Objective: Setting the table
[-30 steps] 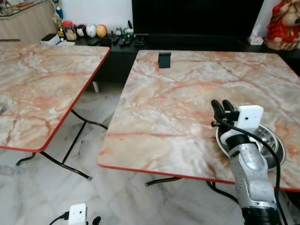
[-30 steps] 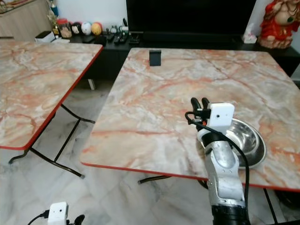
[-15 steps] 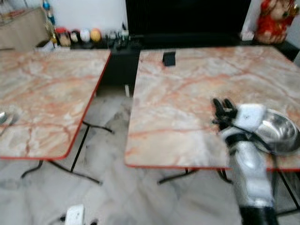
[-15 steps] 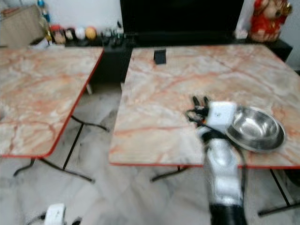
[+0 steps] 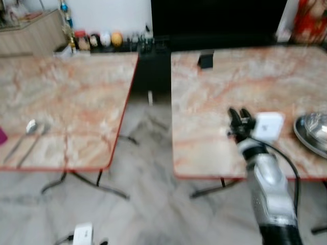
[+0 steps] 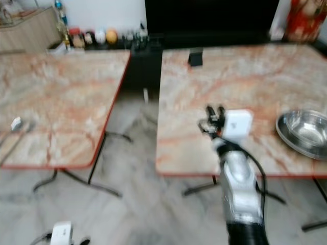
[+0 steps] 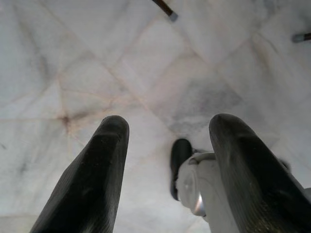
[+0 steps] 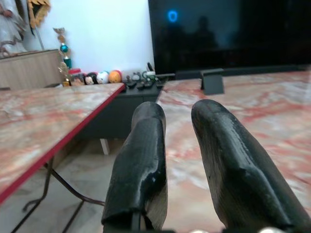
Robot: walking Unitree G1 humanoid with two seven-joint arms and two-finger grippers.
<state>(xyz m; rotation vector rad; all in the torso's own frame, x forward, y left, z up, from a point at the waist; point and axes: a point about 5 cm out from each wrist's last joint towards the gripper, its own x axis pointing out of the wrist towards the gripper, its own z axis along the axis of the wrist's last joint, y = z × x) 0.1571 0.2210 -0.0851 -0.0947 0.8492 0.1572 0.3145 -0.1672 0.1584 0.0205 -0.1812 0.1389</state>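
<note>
A steel bowl (image 6: 305, 131) sits near the front right of the right marble table (image 5: 214, 92). My right gripper (image 5: 238, 115) is raised over that table's front edge, well left of the bowl, its fingers (image 8: 146, 145) slightly open with nothing between them. A spoon (image 5: 29, 126) and another thin utensil lie near the front of the left marble table (image 5: 66, 97). My left gripper (image 7: 167, 126) hangs low over the floor, open and empty.
A floor gap with folding table legs (image 5: 102, 184) separates the two tables. A small black stand (image 5: 206, 60) sits at the right table's far edge. Behind are a dark TV unit (image 5: 214, 20), small figurines (image 5: 104, 39) and a red statue (image 5: 311, 20). A pink object (image 5: 1, 137) lies at the left edge.
The camera has moved sideways to the left: the bowl now lies at the picture's right edge, apart from my right gripper, and the left table's utensils have come into view.
</note>
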